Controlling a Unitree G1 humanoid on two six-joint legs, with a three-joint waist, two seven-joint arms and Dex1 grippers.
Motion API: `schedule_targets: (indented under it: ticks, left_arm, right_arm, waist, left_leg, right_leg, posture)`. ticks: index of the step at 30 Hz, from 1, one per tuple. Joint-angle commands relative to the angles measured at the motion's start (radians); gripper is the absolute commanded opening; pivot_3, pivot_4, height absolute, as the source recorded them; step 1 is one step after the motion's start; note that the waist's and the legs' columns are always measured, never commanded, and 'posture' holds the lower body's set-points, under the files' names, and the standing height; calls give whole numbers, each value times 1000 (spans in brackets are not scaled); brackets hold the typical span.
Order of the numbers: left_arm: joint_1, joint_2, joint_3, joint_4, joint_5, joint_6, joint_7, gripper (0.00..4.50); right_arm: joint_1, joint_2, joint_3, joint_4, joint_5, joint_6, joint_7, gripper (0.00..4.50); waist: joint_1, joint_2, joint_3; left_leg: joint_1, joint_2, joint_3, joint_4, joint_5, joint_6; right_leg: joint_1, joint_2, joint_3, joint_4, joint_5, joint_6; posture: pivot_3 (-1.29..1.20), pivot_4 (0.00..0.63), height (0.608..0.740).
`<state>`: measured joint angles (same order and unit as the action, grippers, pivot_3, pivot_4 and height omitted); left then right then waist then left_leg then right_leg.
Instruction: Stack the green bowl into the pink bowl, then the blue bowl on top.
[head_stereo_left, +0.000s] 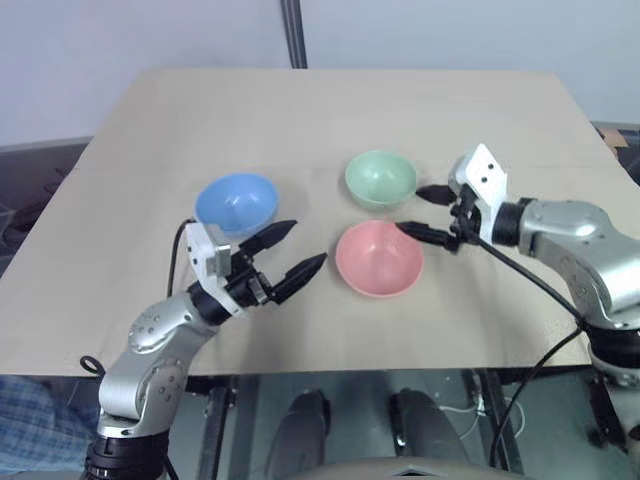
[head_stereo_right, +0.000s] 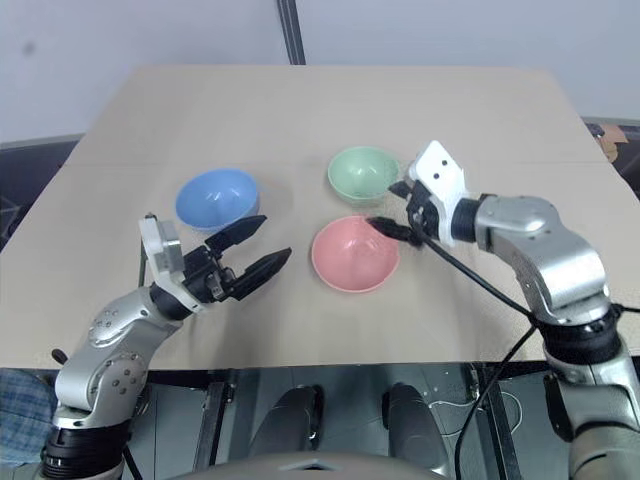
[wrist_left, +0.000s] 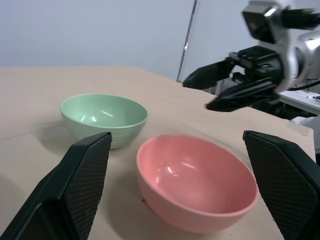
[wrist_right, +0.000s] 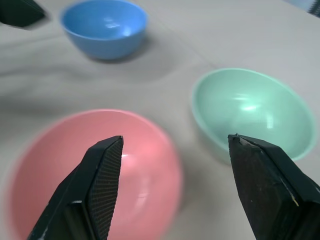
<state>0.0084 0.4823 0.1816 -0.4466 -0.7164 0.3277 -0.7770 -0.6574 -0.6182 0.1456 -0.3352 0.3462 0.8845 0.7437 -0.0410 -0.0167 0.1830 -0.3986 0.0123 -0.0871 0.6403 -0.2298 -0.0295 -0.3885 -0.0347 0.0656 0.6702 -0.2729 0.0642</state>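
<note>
On the table we see three bowls sitting apart, each empty and upright: the blue bowl to the left, the green bowl farther back, and the pink bowl just in front of the green one. Our left gripper hovers between blue and pink, fingers wide apart. Our right gripper hangs just right of green and pink, fingers spread, holding nothing.

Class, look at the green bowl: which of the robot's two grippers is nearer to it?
Right. The right gripper hovers open just beside the green bowl, by its rim. The left gripper, also open, hovers left of the pink bowl, nearer the blue bowl.
</note>
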Motion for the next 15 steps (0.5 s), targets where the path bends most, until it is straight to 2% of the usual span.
schedule_targets:
  ticks: [1, 6, 15]
  left_arm:
    - [1, -3, 41, -7, -23, -11, 14, 4460]
    - [42, -12, 72, -16, -12, -36, 31, 4460]
    - [95, -18, 105, -44, -8, -62, 69, 4460]
  right_arm:
    - [-95, 30, 79, 112, -80, -86, -1, 3597]
    - [-240, 141, 215, 391, -209, -253, 18, 3597]
    - [-392, 304, 266, 767, -327, -405, 40, 3597]
  waist:
    - [-1, 0, 0]
    - [-3, 0, 0]
    - [0, 0, 0]
  left_leg:
    - [0, 0, 0, -1, 0, 0]
    - [-1, 0, 1, -2, 0, 0]
    - [-4, -1, 1, -3, 0, 0]
  right_leg:
    - [0, 0, 0, 0, 0, 0]
    - [-3, 0, 1, 0, 0, 0]
    - [-7, -1, 1, 1, 0, -1]
  posture:
    - [0, 150, 740]
    - [0, 150, 740]
    - [0, 150, 740]
